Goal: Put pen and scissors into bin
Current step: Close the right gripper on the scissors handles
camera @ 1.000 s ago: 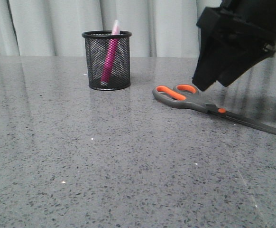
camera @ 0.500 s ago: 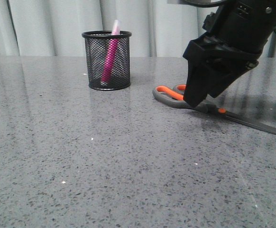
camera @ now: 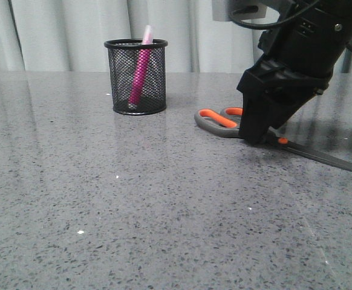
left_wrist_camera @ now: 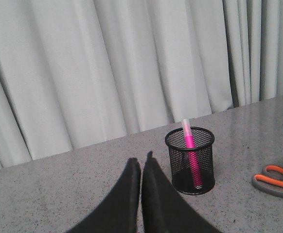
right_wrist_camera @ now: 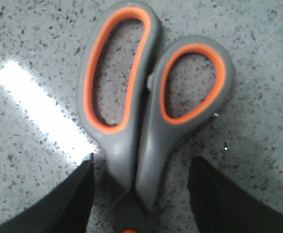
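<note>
Pen [camera: 141, 66] is stood tilted inside bin [camera: 136, 77]. Scissors [camera: 224, 122] are laid flat on table [camera: 133, 199]. Right gripper [right_wrist_camera: 140, 194] is spread apart around scissor handles. Left gripper [left_wrist_camera: 141, 167] is pressed together, nothing held.

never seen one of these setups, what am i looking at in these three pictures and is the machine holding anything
It is a robot with two arms, each ending in a two-fingered gripper. One picture looks forward over a grey speckled table; the other two come from cameras on the wrists.

On the table stands a black mesh pen cup with a pink pen leaning inside it. Scissors with grey, orange-lined handles lie flat to its right.

The right gripper is open, low at the table, one finger on each side of the scissors' handles, not yet closed on them. The left gripper is shut and empty, pointing toward the cup. So nothing is held.
</note>
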Controlling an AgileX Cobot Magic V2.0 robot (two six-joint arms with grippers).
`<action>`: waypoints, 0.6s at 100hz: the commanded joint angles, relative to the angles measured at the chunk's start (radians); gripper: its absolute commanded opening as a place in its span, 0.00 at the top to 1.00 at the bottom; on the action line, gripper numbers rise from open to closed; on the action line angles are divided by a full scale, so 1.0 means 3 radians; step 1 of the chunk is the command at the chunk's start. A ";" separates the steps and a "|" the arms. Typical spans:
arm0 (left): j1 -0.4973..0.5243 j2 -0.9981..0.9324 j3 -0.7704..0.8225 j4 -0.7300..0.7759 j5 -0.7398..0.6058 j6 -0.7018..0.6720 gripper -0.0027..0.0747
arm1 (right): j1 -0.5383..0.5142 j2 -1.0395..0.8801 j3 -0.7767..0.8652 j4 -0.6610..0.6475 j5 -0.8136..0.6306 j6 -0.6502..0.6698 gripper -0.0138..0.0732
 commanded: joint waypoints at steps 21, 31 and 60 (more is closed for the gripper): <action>0.0010 0.0033 -0.0077 -0.0131 -0.0169 -0.0030 0.99 | 0.0000 -0.0018 -0.0105 -0.0006 -0.0150 -0.0041 0.40; 0.0010 0.0033 -0.0077 -0.0131 -0.0169 -0.0030 0.99 | 0.0000 0.0008 -0.0105 -0.0006 -0.0150 -0.0041 0.40; 0.0010 0.0033 -0.0077 -0.0131 -0.0169 -0.0030 0.99 | 0.0000 0.0023 -0.0105 -0.0006 -0.0055 -0.0041 0.46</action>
